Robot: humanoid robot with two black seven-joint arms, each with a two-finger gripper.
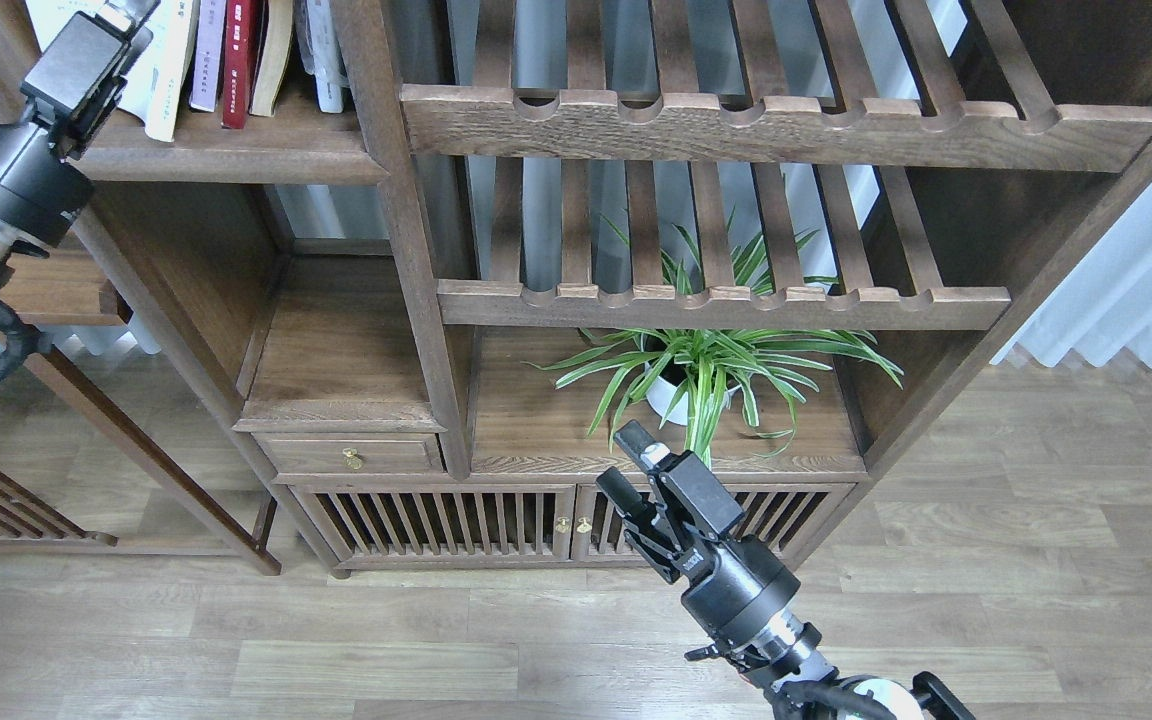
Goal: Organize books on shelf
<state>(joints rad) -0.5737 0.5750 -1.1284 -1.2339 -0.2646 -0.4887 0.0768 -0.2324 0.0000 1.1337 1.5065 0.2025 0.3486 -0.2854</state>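
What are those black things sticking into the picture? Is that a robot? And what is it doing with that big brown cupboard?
Yes, it is a robot, and the picture comes from a camera in its head, looking forward and down. The two black things are its arms. Each ends in a gripper, a simple hand with two fingers.

The left gripper is raised to the dark-brown wooden plank shelf at the top left, close to a row of standing paperback books. Its fingertips run off the picture's top edge, so I cannot tell whether it holds anything.

The right gripper waits lower down, open and empty, in front of a spider plant with striped green leaves in a white pot. That plant sits on a lower board of the cupboard. Above it are slatted wooden racks with nothing visible on them.
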